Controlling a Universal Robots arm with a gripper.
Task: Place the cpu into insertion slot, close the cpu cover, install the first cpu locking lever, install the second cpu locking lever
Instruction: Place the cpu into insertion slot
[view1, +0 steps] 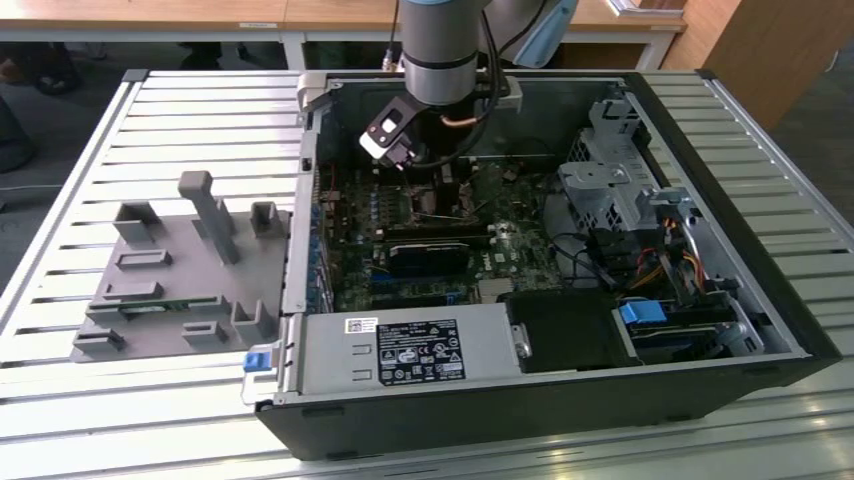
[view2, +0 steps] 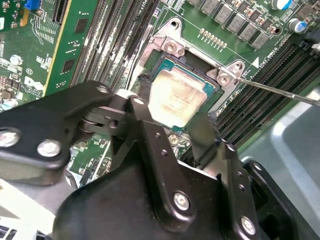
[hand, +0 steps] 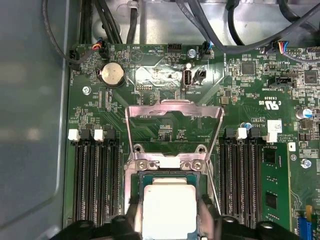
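1. Pincer (view1: 430, 182) hangs from arm (view1: 441, 40), down inside open case (view1: 534, 405), low over board (view1: 523, 250). Both wrist views show its black fingers (view2: 141, 112) open astride two opposite edges of cpu (view2: 176, 96), so it is not gripping the chip.
2. Well away from the pincer, toward the exterior view's left: grey fixture (view1: 174, 270) with upright pegs. It lies on slatted table (view1: 80, 400), outside the case.
3. Nearer the pincer, along the case's front edge: power supply (view1: 400, 355), labelled face up.
4. Just beside the pincer: black block (view1: 427, 255) lying on the board.
5. Between the fingers: cpu, pale top up, lying level within slot (view2: 172, 61). Dark socket edge and silvery rim show around it. Cannot tell if it is fully seated.
6. Just beyond the pincer: cover (hand: 172, 107), swung up and open on its hinge at the slot's edge. Board shows through its window. It is clear of the cpu.
7. Flanking the pincer on both sides: long memory slots (hand: 95, 185).
8. Beside the pincer: lever (view2: 280, 92), a thin bright rod running out from the slot's corner and crossing above the memory slots.
9. Away from the pincer, toward the exterior view's right: drive cage (view1: 601, 190) and loose cables (view1: 654, 265).
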